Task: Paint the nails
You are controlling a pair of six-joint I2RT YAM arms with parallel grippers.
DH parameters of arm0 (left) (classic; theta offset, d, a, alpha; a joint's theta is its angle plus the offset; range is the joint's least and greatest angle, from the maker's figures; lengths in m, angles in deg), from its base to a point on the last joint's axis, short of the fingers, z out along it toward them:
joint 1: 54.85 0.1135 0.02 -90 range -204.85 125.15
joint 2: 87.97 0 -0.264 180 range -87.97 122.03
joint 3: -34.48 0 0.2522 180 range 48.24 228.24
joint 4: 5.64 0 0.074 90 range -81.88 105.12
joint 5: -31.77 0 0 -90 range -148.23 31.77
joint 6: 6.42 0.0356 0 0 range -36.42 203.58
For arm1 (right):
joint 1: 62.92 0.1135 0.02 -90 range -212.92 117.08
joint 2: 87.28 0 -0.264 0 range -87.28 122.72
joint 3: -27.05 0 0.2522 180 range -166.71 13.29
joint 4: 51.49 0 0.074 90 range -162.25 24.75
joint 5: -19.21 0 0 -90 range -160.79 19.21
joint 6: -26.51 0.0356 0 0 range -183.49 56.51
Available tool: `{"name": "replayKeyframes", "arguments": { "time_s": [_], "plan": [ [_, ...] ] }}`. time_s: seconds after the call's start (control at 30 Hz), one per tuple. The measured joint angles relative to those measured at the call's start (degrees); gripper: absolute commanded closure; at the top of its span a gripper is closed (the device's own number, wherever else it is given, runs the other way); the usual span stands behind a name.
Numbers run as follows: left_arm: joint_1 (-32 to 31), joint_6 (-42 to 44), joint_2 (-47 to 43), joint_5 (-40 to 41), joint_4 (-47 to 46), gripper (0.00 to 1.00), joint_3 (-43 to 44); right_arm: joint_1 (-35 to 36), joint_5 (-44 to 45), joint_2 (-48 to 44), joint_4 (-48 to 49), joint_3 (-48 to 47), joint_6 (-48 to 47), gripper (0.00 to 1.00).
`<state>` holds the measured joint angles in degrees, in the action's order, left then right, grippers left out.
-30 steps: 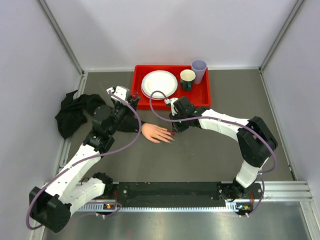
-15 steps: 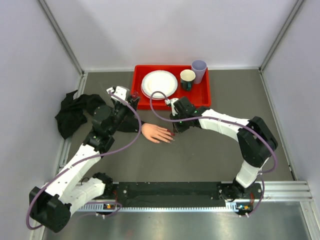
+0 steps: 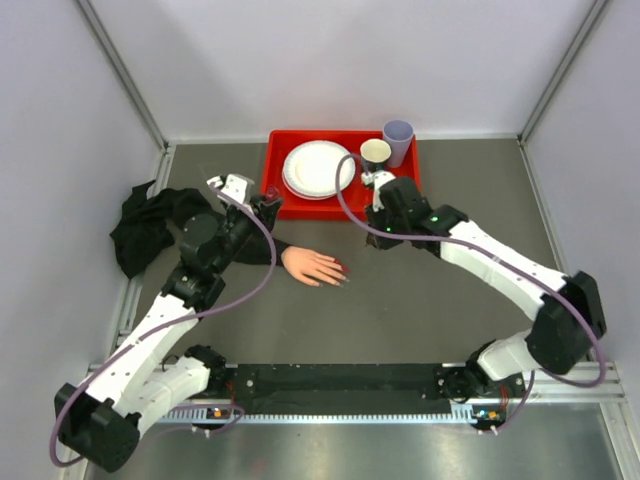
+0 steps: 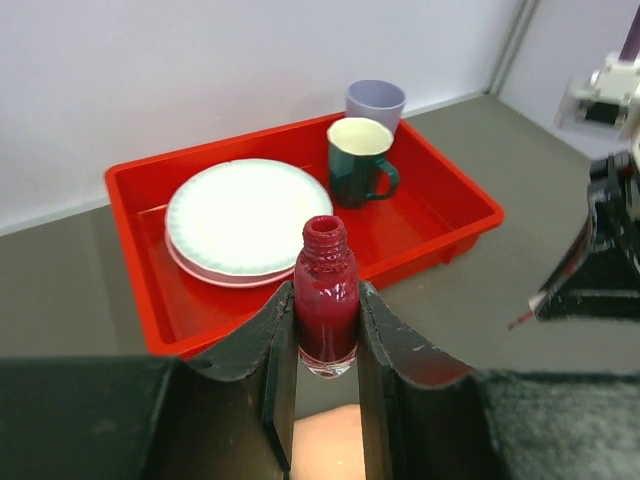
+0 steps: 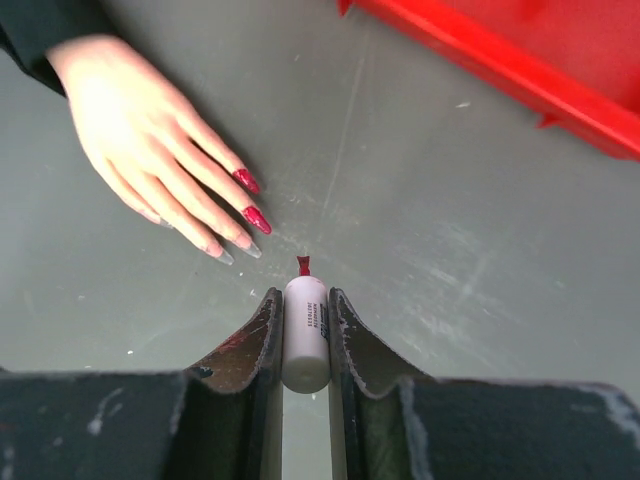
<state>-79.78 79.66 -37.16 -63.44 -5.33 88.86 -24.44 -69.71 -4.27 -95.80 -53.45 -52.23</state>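
The pale mannequin hand [image 3: 312, 266] lies palm down on the table, with its black sleeve under my left arm. In the right wrist view the hand [image 5: 140, 130] shows two dark red nails [image 5: 257, 219]; the other nails look clear. My left gripper [image 4: 326, 325] is shut on an open bottle of dark red polish [image 4: 326, 290], held upright above the wrist of the hand. My right gripper [image 5: 305, 300] is shut on the white brush cap [image 5: 305, 335], and its red brush tip [image 5: 303, 265] is raised well clear of the fingertips. In the top view my right gripper [image 3: 374, 238] is to the right of the hand.
A red tray [image 3: 400, 192] stands at the back with white plates [image 3: 318, 168], a dark green mug [image 3: 375, 156] and a lilac cup [image 3: 398, 138]. A black cloth [image 3: 140, 232] lies at the left. Side walls close in the table.
My right gripper has pulled back from the fingertips, up and to the right toward the tray, still holding the brush. My left gripper with the bottle shifted slightly.
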Motion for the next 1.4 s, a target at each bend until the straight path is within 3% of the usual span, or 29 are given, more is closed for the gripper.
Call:
{"name": "replayKeyframes", "arguments": {
  "time_s": [0.2, 0.33, 0.53, 0.7, 0.87, 1.4],
  "plan": [
    [0.04, -4.55, -4.52, -7.23, 4.42, 1.0, 0.7, -2.86, -0.11, -10.19, -3.52, 0.42, 1.46, 1.0],
    [0.04, -6.4, -4.5, -18.25, 7.08, 1.0, 1.97, -3.43, -2.95, -15.93, -7.06, -0.66, 1.38, 1.0],
    [-1.11, -8.81, 1.9, -40.7, 7.43, 1.0, 4.52, -3.43, -12.92, -18.53, -10.21, -9.92, 0.46, 1.0],
    [-3.58, -7.93, 4.83, -49.7, 7.63, 1.0, 4.59, 0.24, -17.0, -19.08, -13.31, -19.08, -2.34, 1.0],
    [-5.97, -5.97, 5.25, -52.3, 7.3, 1.0, 4.46, 8.66, -17.33, -16.35, -17.59, -26.97, -7.08, 1.0],
    [-7.3, 3.3, 5.31, -48.85, 14.03, 1.0, 4.02, 12.37, -20.81, -8.74, -22.56, -28.57, -13.18, 1.0]
  ]
}}
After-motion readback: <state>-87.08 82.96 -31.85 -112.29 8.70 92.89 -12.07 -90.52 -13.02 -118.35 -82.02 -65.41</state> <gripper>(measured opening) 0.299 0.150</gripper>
